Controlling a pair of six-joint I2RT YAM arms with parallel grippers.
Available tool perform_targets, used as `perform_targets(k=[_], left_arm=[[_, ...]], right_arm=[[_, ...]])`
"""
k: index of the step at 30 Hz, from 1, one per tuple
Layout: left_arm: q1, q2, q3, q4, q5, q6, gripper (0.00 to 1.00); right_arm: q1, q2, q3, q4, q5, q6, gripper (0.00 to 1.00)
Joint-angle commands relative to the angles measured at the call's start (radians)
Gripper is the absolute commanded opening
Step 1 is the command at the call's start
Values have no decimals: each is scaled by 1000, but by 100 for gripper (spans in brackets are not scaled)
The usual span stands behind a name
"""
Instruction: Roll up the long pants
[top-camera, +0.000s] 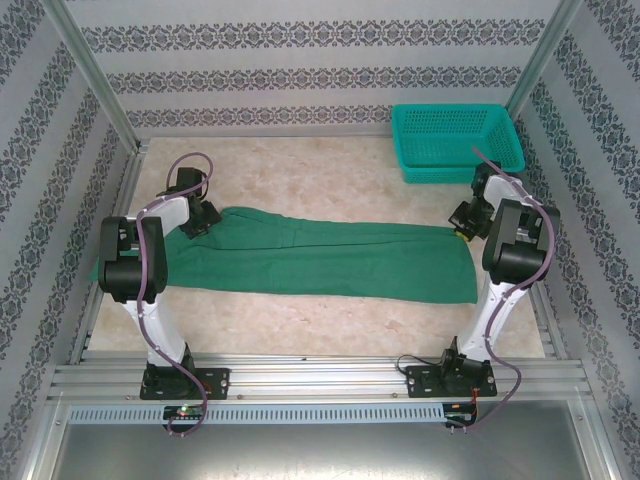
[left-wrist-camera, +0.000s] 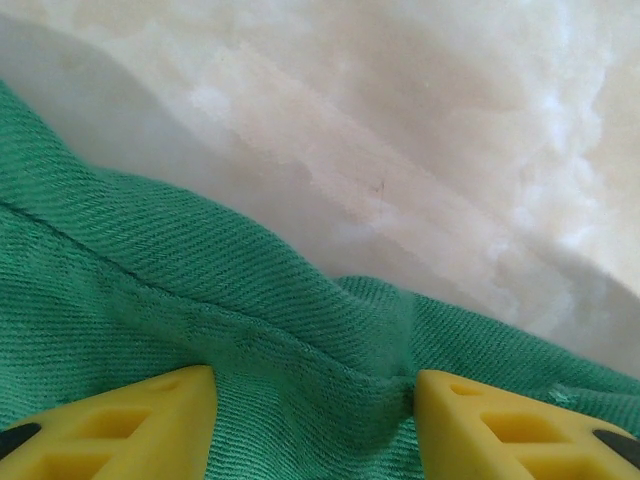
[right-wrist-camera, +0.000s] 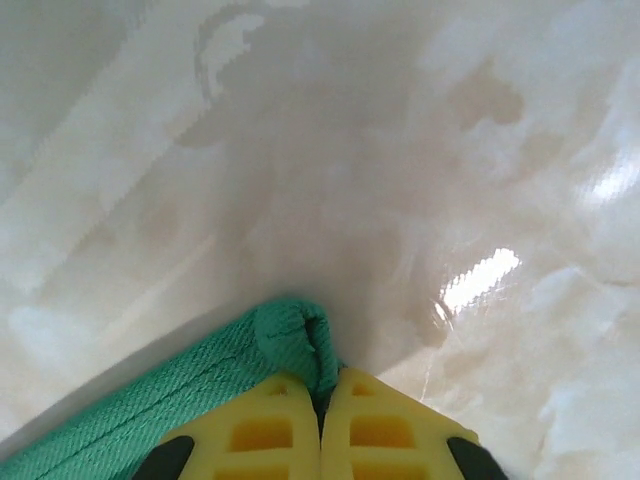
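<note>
Nearest the arm bases, the long pants lie flat and lengthwise on the counter. They reach from the left hand across to the right hand, and no hand is on their near long edge. Both hands sit at the far long edge, 1 at each end.

The right hand is pinched tight on the pants. Its 2 yellow fingers meet, with a small rolled lip of green cloth caught just ahead of the tips and bare counter beyond. The left hand is wide, its 2 fingers set over the cloth with a raised ridge of fabric and a seam between them. The cloth edge lies just ahead of its tips, then bare counter.

My reading is that the grasp is half made, so the left hand should close on that ridge before anything lifts. It should close low and gather every layer under the tips, not just the top layer. The right hand's bite looks thin and sits at the very corner, so pull gently or it may slip. Both hands should then move together, level and at the same pace, so the far edge travels straight and the cloth does not skew.

Beyond the right hand, well apart from the pants, stands a teal basket; steer away from it.
</note>
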Motion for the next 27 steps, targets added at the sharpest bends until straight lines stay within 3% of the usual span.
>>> perform_targets(k=[1, 4, 5, 8, 13, 18, 27], left_arm=[[-5, -6, -16, -10, -10, 14, 54], [-5, -5, -21, -7, -4, 13, 54], [-5, -6, -23, -6, -3, 13, 55], [-5, -5, -26, -1, 4, 10, 54], [-5, -3, -26, -1, 11, 8, 54], [-5, -1, -25, 4, 18, 7, 54], [-5, 10, -32, 17, 38, 2, 53]], right_arm=[[-8, -27, -18, -18, 19, 5, 24], [-9, -22, 12, -47, 16, -12, 51], [-7, -19, 18, -56, 16, -15, 54], [-7, -30, 10, -49, 4, -19, 54], [-7, -53, -13, -45, 1, -21, 43], [-6, -101, -57, -39, 15, -20, 51], [3, -97, -70, -36, -4, -38, 51]])
